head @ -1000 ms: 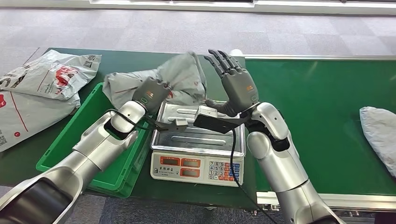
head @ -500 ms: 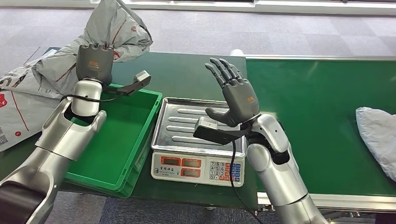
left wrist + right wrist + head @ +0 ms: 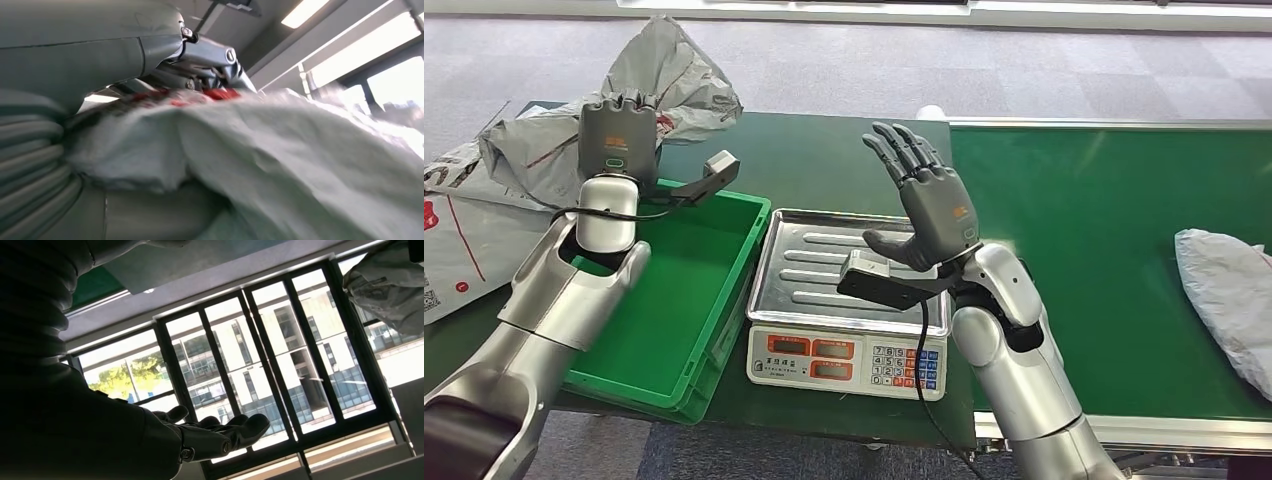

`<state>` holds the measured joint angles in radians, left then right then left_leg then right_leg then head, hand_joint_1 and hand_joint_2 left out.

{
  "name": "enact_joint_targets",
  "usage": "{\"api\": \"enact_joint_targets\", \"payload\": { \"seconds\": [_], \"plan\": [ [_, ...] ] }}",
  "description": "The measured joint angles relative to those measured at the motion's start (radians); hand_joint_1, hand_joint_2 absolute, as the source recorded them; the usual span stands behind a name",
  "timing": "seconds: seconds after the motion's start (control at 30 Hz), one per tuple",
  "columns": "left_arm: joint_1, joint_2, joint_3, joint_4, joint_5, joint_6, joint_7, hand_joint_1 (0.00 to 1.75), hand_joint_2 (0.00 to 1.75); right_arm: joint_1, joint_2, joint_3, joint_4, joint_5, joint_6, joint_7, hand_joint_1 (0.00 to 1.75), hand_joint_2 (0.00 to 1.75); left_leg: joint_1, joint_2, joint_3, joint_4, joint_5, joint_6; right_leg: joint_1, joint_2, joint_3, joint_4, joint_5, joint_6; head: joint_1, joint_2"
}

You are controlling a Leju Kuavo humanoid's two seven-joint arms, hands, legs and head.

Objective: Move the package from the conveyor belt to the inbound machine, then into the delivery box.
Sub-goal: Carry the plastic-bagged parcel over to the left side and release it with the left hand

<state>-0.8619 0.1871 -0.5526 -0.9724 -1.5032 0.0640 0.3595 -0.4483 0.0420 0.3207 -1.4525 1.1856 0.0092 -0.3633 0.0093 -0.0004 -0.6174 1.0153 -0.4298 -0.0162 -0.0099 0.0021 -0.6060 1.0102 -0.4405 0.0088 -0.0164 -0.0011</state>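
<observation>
From the head view, the left hand (image 3: 621, 132) grips the grey package (image 3: 659, 75) and holds it raised above the far left corner of the green delivery box (image 3: 686, 330); the package hangs crumpled beyond the fingers, its long axis running from the raised end down toward the table (image 3: 824, 160), so the drop seems to need only that the hand open where it is. The right hand (image 3: 927, 195) stands upright over the scale (image 3: 849, 300) with its fingers spread and nothing in them (well apart from the package, so the left hand is plainly the nearer one); another package (image 3: 1224, 300) lies on the conveyor belt (image 3: 1104, 230).

From the left wrist view, the package's pale wrinkled film (image 3: 280, 165) presses against the hand, the fingers (image 3: 210, 55) clamped over its red-printed edge.

From the right wrist view, the right hand's fingers (image 3: 225, 432) lie released, dark against the windows (image 3: 280, 355).
</observation>
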Motion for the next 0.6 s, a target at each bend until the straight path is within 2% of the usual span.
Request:
{"api": "enact_joint_targets", "payload": {
  "seconds": [0.6],
  "plan": [
    [0.007,0.012,0.030,-0.002,0.000,0.023,0.049,0.00,0.00,-0.007,0.000,0.000,0.004,-0.001,-0.001,-0.002,0.00,1.75,0.000,0.000,0.000,0.000,0.000,0.000,0.000,0.000,0.000,0.000,0.000,0.000,0.000,0.000]
  ]
}}
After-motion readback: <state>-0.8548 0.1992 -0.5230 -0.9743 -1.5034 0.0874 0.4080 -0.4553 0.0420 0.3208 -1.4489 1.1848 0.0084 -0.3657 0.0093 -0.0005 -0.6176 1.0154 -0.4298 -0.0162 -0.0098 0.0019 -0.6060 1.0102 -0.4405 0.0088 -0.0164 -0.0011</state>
